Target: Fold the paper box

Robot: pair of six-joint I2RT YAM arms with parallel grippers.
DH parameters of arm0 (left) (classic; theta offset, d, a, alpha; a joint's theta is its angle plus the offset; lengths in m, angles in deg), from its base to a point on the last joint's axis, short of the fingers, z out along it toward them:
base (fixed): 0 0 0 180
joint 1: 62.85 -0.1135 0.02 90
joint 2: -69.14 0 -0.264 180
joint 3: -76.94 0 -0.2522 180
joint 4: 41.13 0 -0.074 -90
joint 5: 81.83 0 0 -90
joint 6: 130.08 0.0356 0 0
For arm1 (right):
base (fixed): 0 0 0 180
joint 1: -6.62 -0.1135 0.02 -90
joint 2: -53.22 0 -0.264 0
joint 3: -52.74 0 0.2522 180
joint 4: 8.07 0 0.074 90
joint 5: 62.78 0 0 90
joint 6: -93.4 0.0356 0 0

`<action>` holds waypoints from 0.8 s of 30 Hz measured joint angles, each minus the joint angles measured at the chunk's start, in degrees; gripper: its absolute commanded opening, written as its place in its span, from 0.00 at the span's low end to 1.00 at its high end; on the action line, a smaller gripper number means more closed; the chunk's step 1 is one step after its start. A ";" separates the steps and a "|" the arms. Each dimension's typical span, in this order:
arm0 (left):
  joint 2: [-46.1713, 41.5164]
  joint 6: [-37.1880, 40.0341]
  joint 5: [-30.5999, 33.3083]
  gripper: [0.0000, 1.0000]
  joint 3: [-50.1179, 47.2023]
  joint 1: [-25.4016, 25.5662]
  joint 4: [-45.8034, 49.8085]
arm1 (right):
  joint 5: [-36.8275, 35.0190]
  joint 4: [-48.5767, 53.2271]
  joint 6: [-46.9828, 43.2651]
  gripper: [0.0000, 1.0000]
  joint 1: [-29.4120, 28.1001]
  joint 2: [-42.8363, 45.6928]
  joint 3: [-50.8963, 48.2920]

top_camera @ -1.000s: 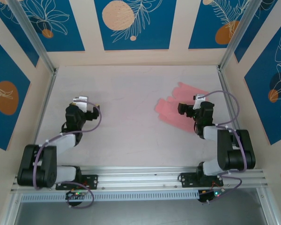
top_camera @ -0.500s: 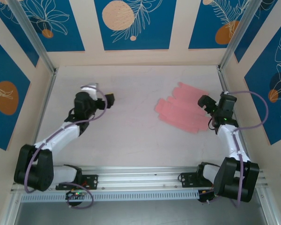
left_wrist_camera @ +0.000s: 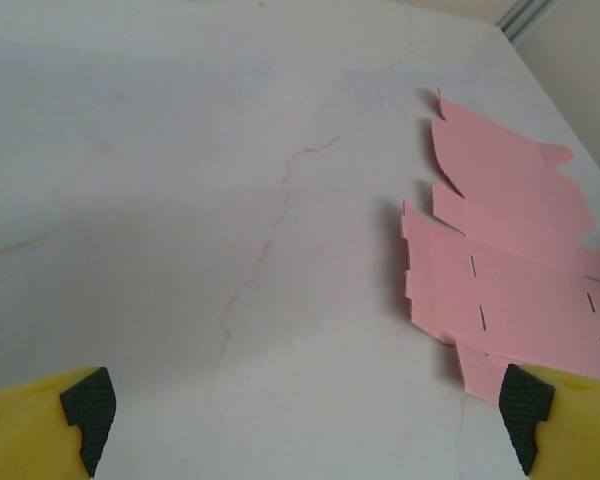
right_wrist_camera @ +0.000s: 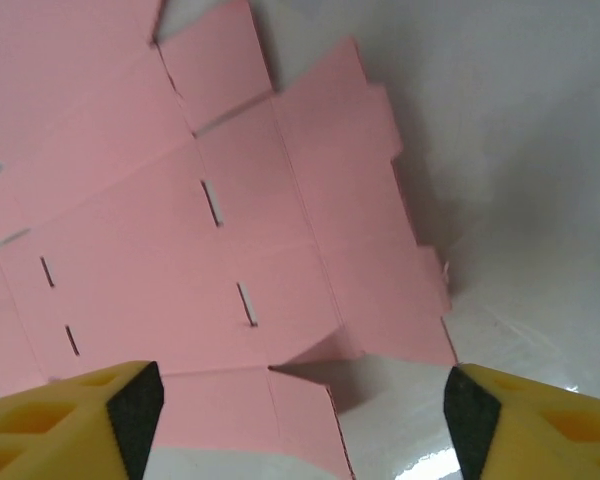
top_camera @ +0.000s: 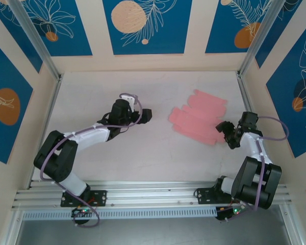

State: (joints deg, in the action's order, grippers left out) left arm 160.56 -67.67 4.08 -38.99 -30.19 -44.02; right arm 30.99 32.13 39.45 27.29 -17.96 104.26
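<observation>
White table (top_camera: 158, 153): box (top_camera: 196, 118) lies flat, unfolded, right of centre. Right gripper (top_camera: 222, 126) sits at its near-right edge, jaws apart, empty. Left gripper (top_camera: 146, 115) is spread wide, farther off, box to its right.

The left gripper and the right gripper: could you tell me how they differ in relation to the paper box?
The left gripper stands apart from the paper box, with bare table between them; the right gripper is at the box's near right edge. The left gripper points right towards the box; the right gripper points left over it. Both have open jaws and hold nothing.
</observation>
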 measured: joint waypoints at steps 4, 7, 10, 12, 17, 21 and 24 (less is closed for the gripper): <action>0.31 -0.59 -0.22 1.00 0.04 0.24 0.55 | 0.79 0.02 1.42 0.64 -3.80 -1.79 -1.29; 0.31 -0.46 -0.17 1.00 0.24 0.24 1.66 | 0.98 -0.26 2.56 0.60 -6.51 -2.95 -1.95; 0.31 -0.37 0.07 1.00 0.28 0.26 2.51 | 0.94 -0.46 3.69 0.60 -8.79 -3.67 -2.67; 0.31 -0.37 0.13 1.00 0.28 0.26 2.84 | 0.79 -0.68 4.48 0.59 -10.19 -4.11 -2.95; 0.31 -0.35 0.26 1.00 0.33 0.26 3.48 | 0.52 -2.21 5.01 0.59 -11.89 -6.47 -2.95; 0.31 -0.37 0.26 1.00 0.33 0.26 4.22 | 0.04 -1.31 5.51 0.55 -11.89 -8.13 -1.68; 0.31 -0.37 0.26 1.00 0.33 0.26 4.28 | -0.63 0.13 6.08 0.43 -11.89 -9.88 -0.37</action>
State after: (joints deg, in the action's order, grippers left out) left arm 160.86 -68.04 4.34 -38.66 -29.92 -39.73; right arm 30.36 32.26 45.53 15.40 -27.84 103.89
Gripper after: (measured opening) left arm 0.998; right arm 0.506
